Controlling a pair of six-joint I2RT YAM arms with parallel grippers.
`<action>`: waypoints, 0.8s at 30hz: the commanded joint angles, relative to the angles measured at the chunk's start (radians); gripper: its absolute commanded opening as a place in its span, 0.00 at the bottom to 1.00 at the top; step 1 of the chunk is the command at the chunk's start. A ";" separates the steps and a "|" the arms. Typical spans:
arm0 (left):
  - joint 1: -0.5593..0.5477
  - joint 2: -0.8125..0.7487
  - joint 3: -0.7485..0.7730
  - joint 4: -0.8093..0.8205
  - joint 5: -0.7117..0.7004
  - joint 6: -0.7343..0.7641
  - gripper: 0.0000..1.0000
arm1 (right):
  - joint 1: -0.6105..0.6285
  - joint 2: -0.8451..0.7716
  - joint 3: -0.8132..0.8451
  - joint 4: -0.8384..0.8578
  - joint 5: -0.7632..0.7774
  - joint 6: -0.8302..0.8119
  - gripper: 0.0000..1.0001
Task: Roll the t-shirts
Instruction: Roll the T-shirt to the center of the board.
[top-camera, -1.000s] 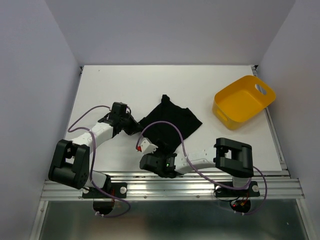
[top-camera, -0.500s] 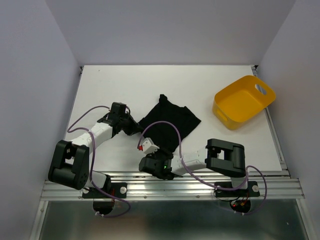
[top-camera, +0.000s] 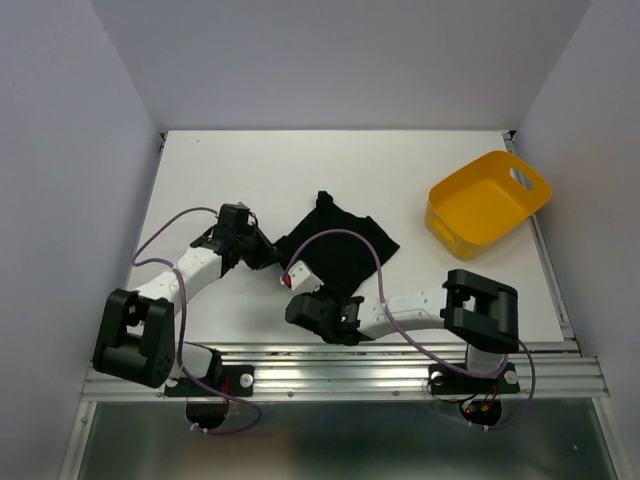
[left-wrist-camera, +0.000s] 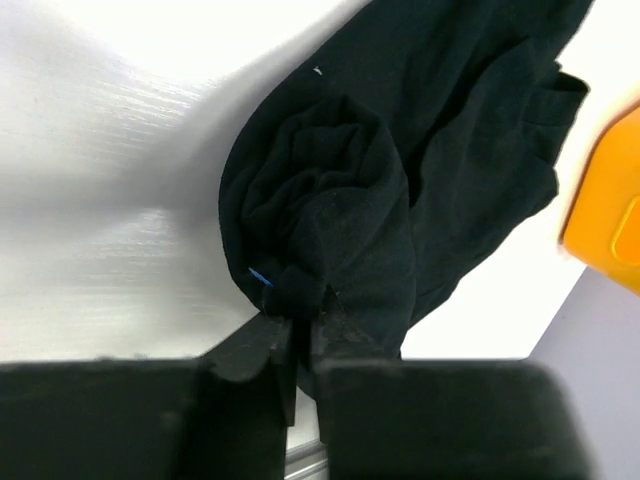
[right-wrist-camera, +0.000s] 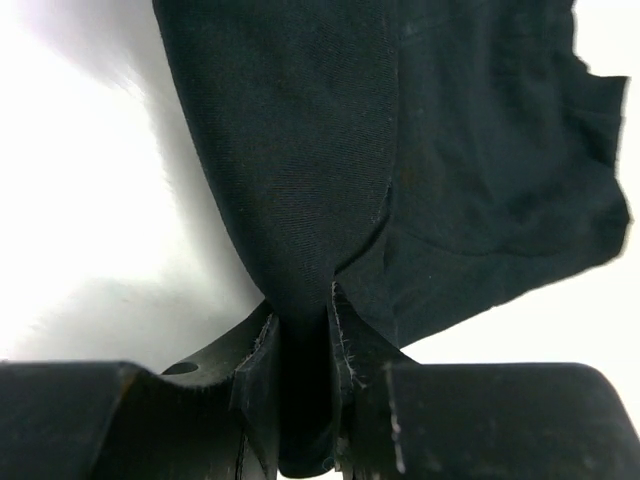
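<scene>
One black t-shirt (top-camera: 340, 255) lies mid-table (top-camera: 250, 170), its rolled end pinched in the nearly closed left gripper (left-wrist-camera: 300, 320), a fold clamped by the right gripper (right-wrist-camera: 300, 312) (yellow tub (top-camera: 487, 205) well apart)

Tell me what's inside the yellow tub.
From above, the yellow tub shows only its own bare floor and walls, with a handle slot in the far wall. The black t-shirt lies outside it on the table. A strip of floor behind the near wall may be hidden.
</scene>
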 joint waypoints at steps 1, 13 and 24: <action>0.009 -0.107 0.043 -0.010 -0.030 0.064 0.22 | -0.070 -0.095 0.026 -0.040 -0.239 0.068 0.01; 0.042 -0.179 0.101 -0.106 -0.040 0.141 0.89 | -0.205 -0.150 0.045 -0.069 -0.747 0.134 0.01; 0.057 -0.216 0.115 -0.149 -0.022 0.179 0.87 | -0.376 -0.147 0.057 -0.011 -1.207 0.232 0.01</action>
